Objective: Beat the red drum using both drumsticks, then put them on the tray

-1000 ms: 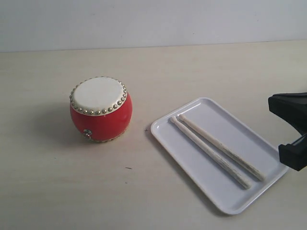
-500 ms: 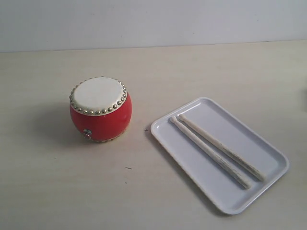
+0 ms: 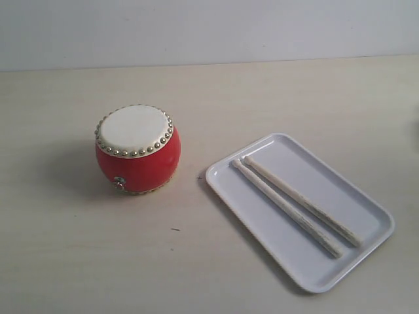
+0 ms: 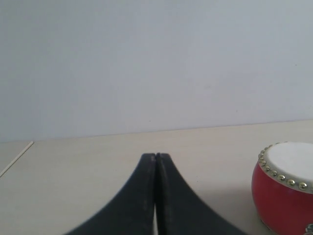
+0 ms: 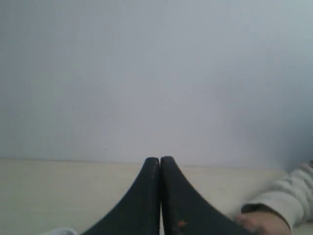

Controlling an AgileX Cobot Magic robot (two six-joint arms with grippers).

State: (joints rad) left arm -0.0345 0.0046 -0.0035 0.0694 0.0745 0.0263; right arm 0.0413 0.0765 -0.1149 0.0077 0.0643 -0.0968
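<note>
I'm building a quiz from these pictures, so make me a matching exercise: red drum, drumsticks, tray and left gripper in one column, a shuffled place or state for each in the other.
Column one:
1. red drum
2. drumsticks
3. tray
4. left gripper

Column two:
A. shut, holding nothing
B. white, to the right of the drum in the exterior view
C. upright, cream head facing up
D. lying side by side in the tray

Pairs: 1-C, 2-D, 3-B, 4-A

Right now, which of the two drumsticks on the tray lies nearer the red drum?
The drumstick on the side facing the red drum; the other drumstick lies just beyond it.
</note>
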